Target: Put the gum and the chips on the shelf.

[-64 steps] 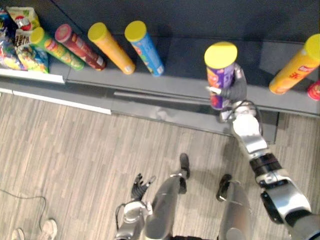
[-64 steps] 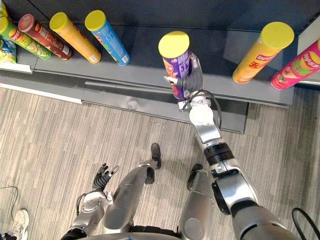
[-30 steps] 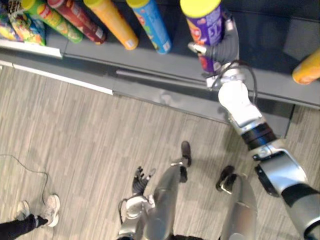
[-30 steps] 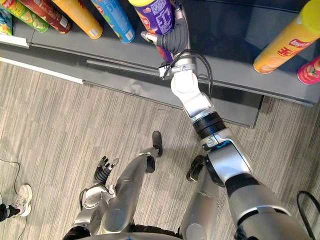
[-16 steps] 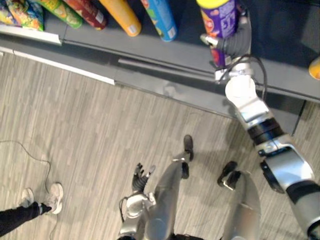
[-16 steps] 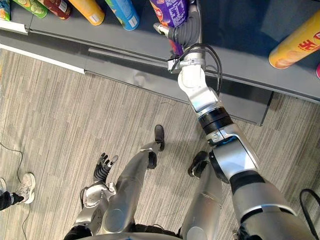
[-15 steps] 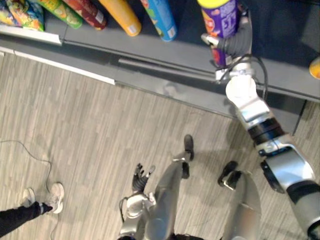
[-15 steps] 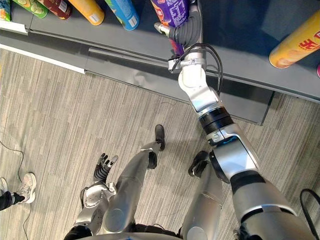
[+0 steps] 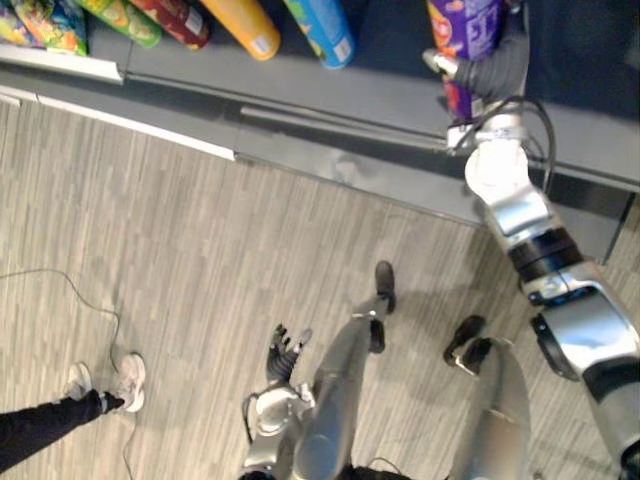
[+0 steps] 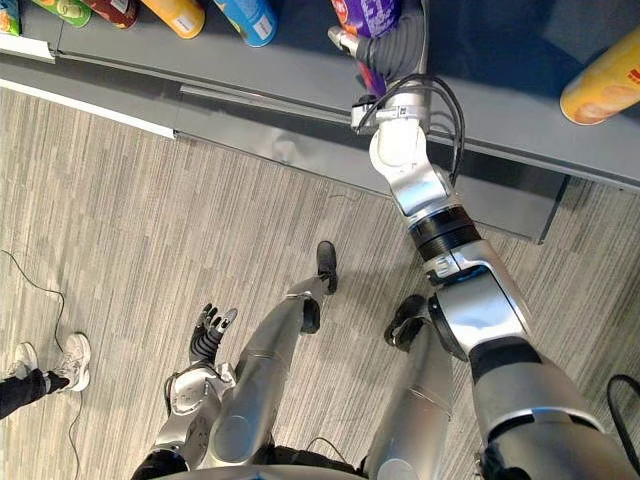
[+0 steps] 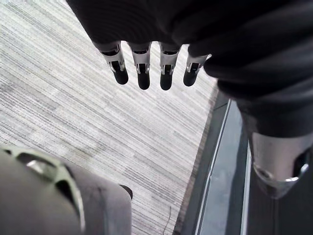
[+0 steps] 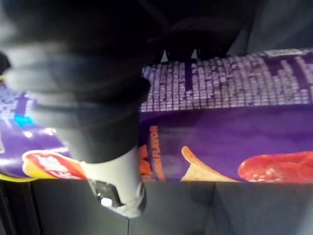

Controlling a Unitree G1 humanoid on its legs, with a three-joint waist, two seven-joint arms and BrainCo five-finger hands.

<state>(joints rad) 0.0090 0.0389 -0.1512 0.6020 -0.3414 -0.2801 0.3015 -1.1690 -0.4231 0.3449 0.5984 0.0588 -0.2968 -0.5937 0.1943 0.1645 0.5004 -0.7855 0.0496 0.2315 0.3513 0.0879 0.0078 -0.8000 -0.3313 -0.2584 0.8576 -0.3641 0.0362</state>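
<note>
At the far left a person's dark trouser leg point(image 9: 45, 428) and pale shoes point(image 9: 128, 382) stand on the grey plank floor point(image 9: 200, 230). Above them, at the left end of the low grey shelf point(image 9: 380, 95), lie bright snack bags point(image 9: 40, 22). Next along the shelf stands a row of chip tubes: a green tube point(image 9: 130, 22), a red tube point(image 9: 185, 25), an orange tube point(image 9: 245, 28) and a blue tube point(image 9: 325, 35), each just beside the next.

Low down near the middle, the left hand point(image 9: 283, 352) hangs above the floor, well apart from the shelf. Its own wrist view shows the fingers point(image 11: 142, 71) straight and side by side in a row, holding nothing.

Further right, the right hand point(image 9: 492, 70) reaches over the shelf and grips the purple chips tube point(image 9: 468, 28) (the one task item being handled). The fingers and thumb point(image 12: 115, 188) curl round the tube's side, and the wrist view shows the purple wall point(image 12: 220, 127) pressed right against the palm. The tube stands upright over the shelf deck, to the right of the blue tube with a gap between them. Whether its base touches the deck I cannot tell, though its lower end shows below the thumb.

At the far right a yellow-orange tube point(image 10: 605, 88) stands on the shelf, well apart from the purple one
</note>
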